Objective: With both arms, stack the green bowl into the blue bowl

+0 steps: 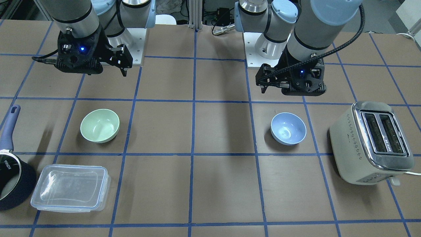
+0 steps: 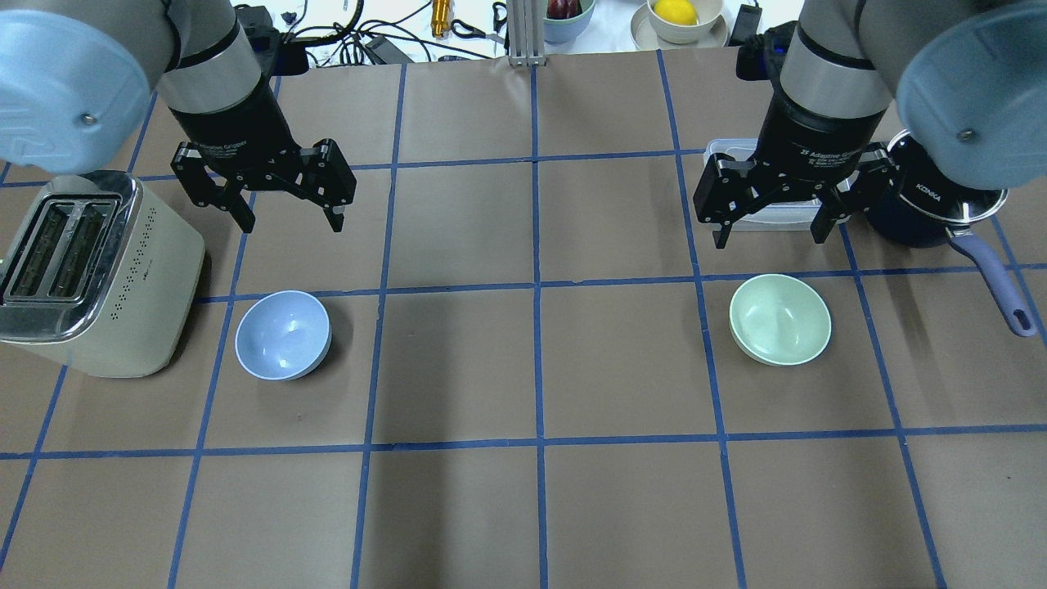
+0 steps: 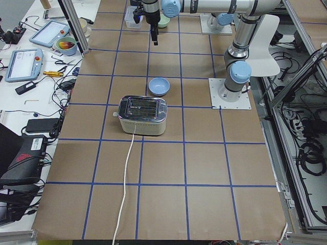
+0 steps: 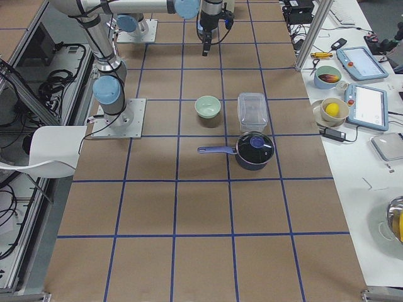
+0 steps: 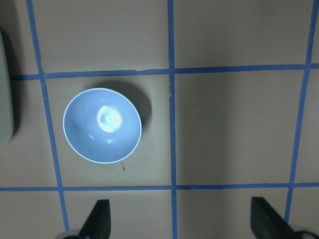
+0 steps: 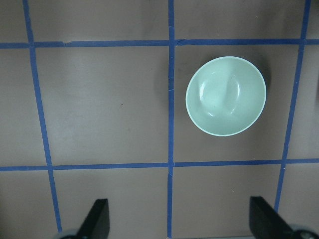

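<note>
We see two bowls, same round shape and size, both smooth, plain and matte with a soft glare spot inside. Green bowl point(image 2: 779, 319): pale mint, upright, nothing in it, sitting on the robot's right half of the worktop point(image 2: 532, 368), inside one taped square. Blue bowl point(image 2: 283, 335): pale periwinkle, upright, nothing in it, on the left half, just beside the toaster point(image 2: 90, 278) but not touching. The bowls are well apart, with grid squares between them.

Two arms, grey-silver tubes with light-blue joint caps. Left fingers point(image 5: 99, 221): black, spread wide, holding nothing, hanging above the worktop with the blue bowl ahead of them in the wrist view. Right fingers point(image 6: 98, 219): also black, spread wide, holding nothing, clear of the green bowl, which sits ahead and to one side in that wrist view.

The worktop is flat brown paper-like sheet, gridded with blue tape.

Other items, one of each:
- toaster: cream body, perforated side, shiny chrome top, two slots, white cord trailing off.
- saucepan point(image 2: 924, 209): dark navy pot, glossy lid with metal rim, lavender handle.
- clear container point(image 1: 70, 187): rectangular see-through plastic with rounded corners and a clip lid, just beside the saucepan.

Saucepan and container both sit near the green bowl.
</note>
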{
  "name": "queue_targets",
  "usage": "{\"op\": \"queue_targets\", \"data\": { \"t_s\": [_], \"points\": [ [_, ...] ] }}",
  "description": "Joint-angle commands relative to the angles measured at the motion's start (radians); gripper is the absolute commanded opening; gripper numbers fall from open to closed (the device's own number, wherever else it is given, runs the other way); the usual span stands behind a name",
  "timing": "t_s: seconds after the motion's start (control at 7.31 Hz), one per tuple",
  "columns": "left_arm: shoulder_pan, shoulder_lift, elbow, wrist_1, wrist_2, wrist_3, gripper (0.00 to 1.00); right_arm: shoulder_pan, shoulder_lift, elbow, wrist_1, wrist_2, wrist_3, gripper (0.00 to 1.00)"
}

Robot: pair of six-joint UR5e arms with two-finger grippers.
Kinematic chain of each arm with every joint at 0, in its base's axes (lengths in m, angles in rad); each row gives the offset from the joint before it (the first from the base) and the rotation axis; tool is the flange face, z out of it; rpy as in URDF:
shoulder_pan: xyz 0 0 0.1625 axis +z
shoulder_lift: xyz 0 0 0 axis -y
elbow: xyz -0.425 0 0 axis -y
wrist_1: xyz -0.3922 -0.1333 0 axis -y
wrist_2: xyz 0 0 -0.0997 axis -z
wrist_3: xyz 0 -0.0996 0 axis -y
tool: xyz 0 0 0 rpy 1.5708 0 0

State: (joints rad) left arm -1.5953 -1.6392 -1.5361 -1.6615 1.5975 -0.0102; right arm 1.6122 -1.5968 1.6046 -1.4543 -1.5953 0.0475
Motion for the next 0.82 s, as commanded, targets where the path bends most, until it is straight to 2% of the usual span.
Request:
{"op": "queue_targets", "data": {
  "t_s": [0.0,0.68],
  "points": [
    [-0.005,-0.001,0.001,-0.001,-0.007,-0.001,1.0,0.0,0.0,0.0,0.002,0.0,0.0,1.0],
    [-0.005,0.002,0.001,-0.001,-0.01,0.006,1.0,0.0,0.003,0.0,0.0,-0.003,0.0,1.0]
  ]
}}
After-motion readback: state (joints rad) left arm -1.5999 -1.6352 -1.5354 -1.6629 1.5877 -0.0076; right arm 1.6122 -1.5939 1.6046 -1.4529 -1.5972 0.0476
